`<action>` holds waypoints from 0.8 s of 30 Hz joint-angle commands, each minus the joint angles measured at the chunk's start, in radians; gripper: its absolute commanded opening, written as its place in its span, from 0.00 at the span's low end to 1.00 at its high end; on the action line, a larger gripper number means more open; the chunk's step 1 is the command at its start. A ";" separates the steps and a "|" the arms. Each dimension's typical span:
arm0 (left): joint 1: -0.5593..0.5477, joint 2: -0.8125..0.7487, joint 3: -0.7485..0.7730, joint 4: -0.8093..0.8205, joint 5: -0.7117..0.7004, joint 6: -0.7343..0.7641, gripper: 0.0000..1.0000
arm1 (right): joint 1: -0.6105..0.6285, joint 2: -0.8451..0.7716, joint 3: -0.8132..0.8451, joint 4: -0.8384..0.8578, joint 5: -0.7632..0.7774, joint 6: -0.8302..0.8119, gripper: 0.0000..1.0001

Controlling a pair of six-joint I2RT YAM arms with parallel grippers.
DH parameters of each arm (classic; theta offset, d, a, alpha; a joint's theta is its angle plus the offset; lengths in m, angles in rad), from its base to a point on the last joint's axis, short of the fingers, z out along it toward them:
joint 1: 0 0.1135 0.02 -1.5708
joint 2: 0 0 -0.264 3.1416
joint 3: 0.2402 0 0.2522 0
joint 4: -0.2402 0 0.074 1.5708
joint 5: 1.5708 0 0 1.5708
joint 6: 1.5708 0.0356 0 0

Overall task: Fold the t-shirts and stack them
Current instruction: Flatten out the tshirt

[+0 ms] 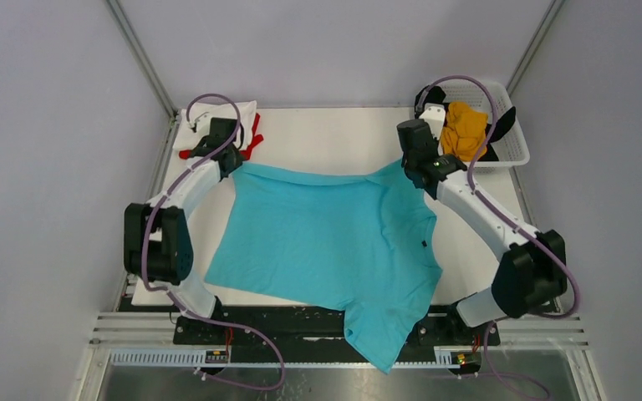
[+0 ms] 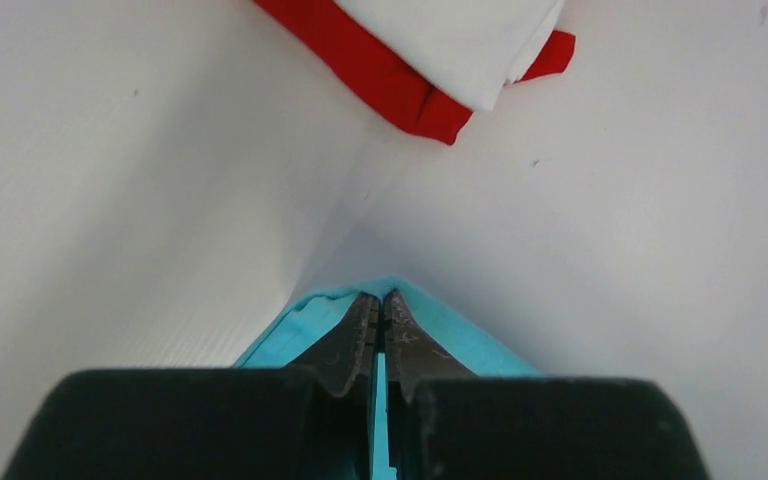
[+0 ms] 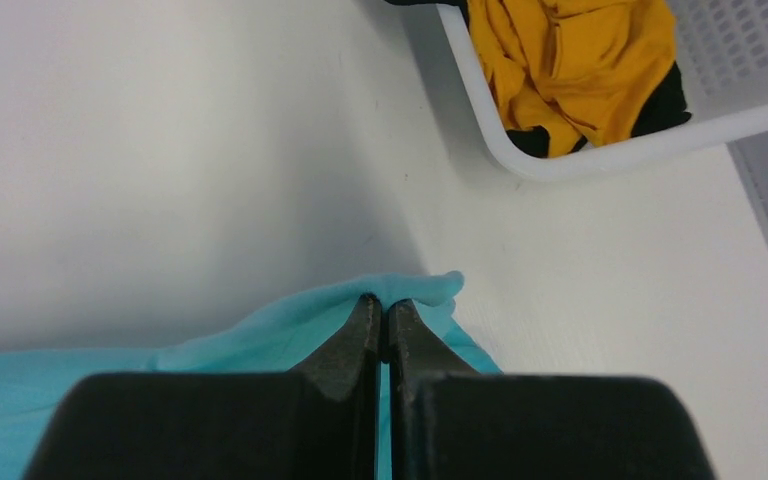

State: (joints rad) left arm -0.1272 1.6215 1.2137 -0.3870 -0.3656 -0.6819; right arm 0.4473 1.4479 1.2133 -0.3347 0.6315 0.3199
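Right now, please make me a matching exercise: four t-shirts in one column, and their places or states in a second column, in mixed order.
1. turquoise t-shirt
2. white t-shirt
3. red t-shirt
4. mustard-yellow t-shirt

a. crumpled in the basket
b. folded, under another shirt
c. spread out, pinched by left claw and right claw
d. folded, top of the far-left pile

Pairs: 1-c, 2-d, 3-b, 4-a
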 commanded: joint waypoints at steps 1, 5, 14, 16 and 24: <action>0.010 0.116 0.146 0.062 -0.014 -0.007 0.00 | -0.051 0.116 0.072 0.141 -0.098 0.007 0.03; 0.014 0.266 0.312 -0.025 -0.048 -0.021 0.22 | -0.096 0.287 0.193 0.157 -0.211 -0.009 0.06; 0.008 0.230 0.366 -0.089 0.096 -0.021 0.99 | -0.113 0.417 0.371 -0.008 -0.348 -0.003 0.99; -0.002 0.151 0.259 -0.036 0.156 -0.016 0.99 | -0.112 0.387 0.326 -0.012 -0.455 0.025 0.99; -0.078 -0.041 -0.101 0.161 0.386 -0.066 0.99 | -0.112 0.366 0.113 0.082 -0.796 0.257 1.00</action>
State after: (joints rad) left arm -0.1661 1.6279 1.2144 -0.3695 -0.1444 -0.7136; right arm 0.3347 1.8381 1.4105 -0.3038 0.0227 0.4301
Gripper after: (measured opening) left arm 0.989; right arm 0.993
